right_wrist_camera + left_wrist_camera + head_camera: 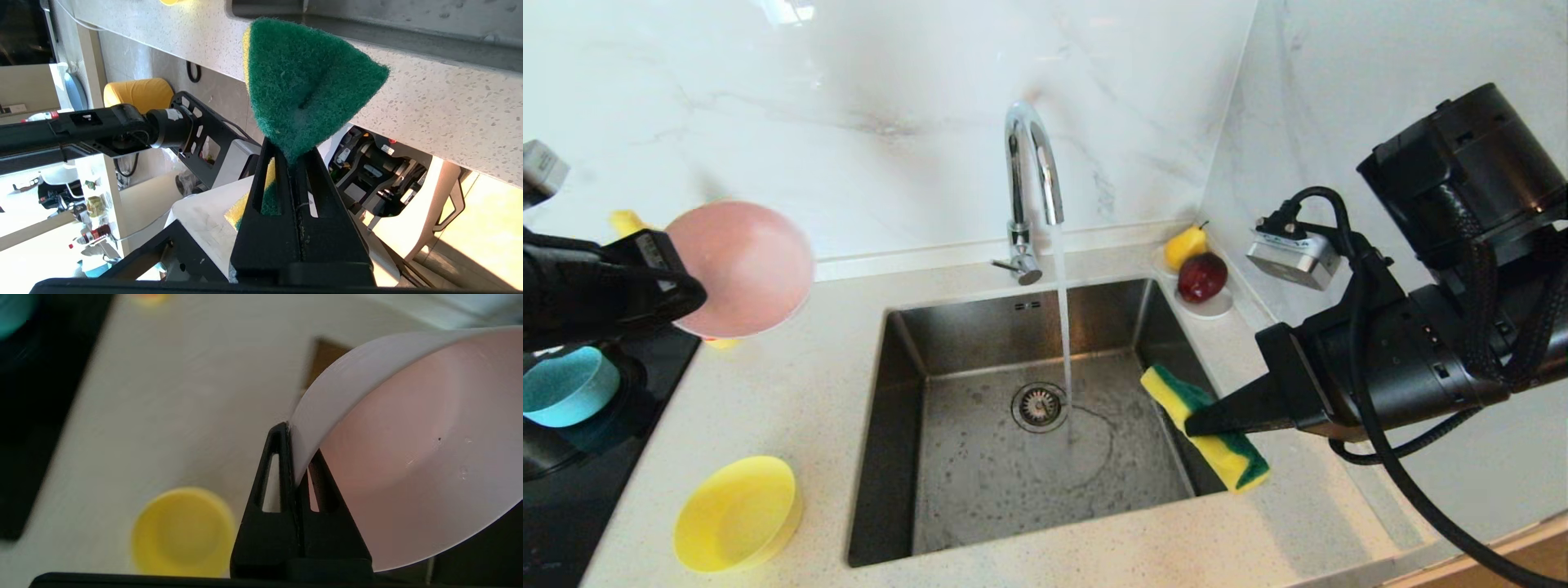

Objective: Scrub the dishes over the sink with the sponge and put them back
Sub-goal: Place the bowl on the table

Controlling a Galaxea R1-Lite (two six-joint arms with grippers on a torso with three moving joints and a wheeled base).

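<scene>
While the left gripper [295, 457] pinches the pale pink bowl's [743, 265] rim, the right gripper [292, 163] clamps the folded sponge [1205, 425].

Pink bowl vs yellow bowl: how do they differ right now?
The pink bowl is held up off the counter, tipped on its side, its rim pinched by the shut left gripper. The yellow bowl rests on the counter left of the sink, opening up, ungripped. Both are small, round and similar in size.
</scene>
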